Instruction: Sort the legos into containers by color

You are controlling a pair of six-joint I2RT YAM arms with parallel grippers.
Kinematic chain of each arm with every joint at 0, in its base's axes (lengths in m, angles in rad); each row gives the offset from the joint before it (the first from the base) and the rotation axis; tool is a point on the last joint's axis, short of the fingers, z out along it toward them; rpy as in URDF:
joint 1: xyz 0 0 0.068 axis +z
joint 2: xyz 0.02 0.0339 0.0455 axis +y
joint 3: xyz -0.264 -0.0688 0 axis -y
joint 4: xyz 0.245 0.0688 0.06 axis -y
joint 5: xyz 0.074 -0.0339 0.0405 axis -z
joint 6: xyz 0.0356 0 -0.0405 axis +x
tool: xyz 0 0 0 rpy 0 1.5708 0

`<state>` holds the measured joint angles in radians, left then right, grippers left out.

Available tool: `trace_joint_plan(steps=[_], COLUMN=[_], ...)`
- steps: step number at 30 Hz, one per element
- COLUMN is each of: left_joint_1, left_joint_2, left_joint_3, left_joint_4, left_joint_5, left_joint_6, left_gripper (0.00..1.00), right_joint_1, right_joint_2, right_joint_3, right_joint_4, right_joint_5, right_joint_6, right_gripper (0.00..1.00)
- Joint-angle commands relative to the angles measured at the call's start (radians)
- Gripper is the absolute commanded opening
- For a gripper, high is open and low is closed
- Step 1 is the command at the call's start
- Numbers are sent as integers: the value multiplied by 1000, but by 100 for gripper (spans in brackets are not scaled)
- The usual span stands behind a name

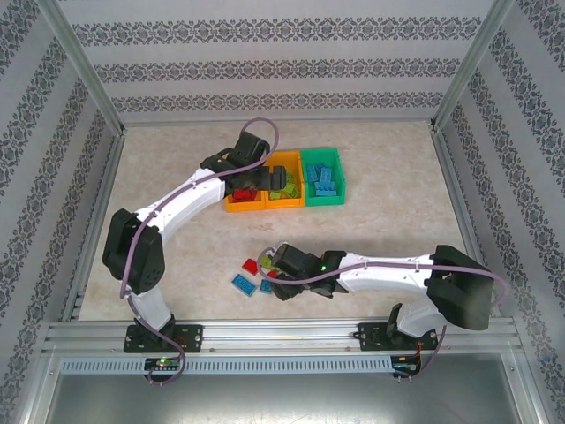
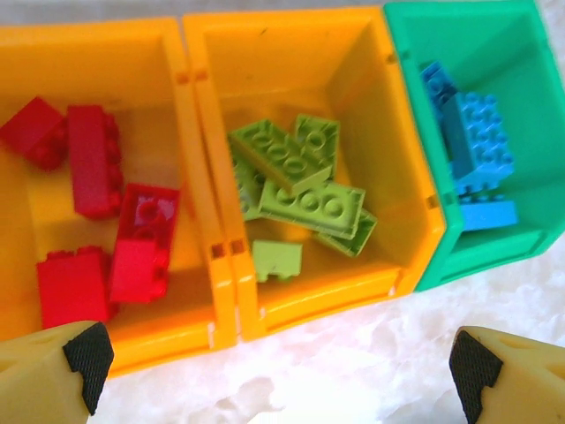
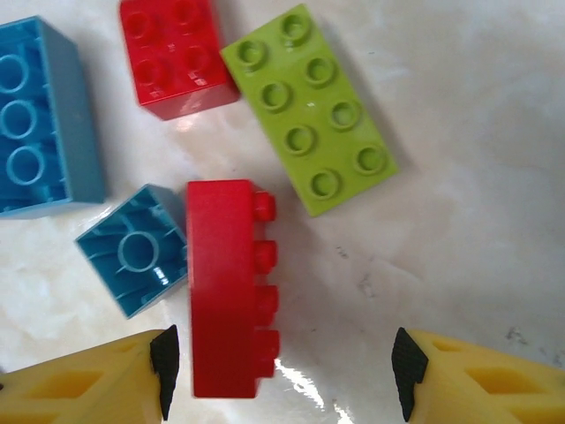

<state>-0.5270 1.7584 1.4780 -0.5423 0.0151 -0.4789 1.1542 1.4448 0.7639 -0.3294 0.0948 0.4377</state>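
Note:
Three bins stand in a row at the back: a left orange bin holding red legos, a middle orange bin holding lime legos, and a green bin holding blue legos. My left gripper hangs open and empty above their near rims. My right gripper is open over the loose pile, and a red brick lying on its side sits between its fingers, close to the left one. Around it lie a lime brick, a square red brick and two blue bricks.
From above, the bins sit mid-table at the back, with the left arm reaching to them. The loose bricks lie near the front centre by the right gripper. Patterned walls and metal posts enclose the table.

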Motion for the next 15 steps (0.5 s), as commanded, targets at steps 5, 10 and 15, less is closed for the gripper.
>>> trace_joint_plan(steps=[5,10,15], left_joint_1=[22,28,35], left_joint_2=[-101,-131,-173], left_joint_3=[-128,-183,-234], left_joint_4=[29,29,33], left_joint_5=[-44,-53,-64], left_joint_6=[-30,-39,-48], left_gripper=[99,99,99], right_joint_1=[30,29,29], right_joint_2=[28,67,117], right_joint_3=[33,38,61], right_joint_4=[-19,-31,-41], right_joint_5=[-40,-29,-11], right_joint_6=[-20,-25,-31], right_gripper=[67,64,57])
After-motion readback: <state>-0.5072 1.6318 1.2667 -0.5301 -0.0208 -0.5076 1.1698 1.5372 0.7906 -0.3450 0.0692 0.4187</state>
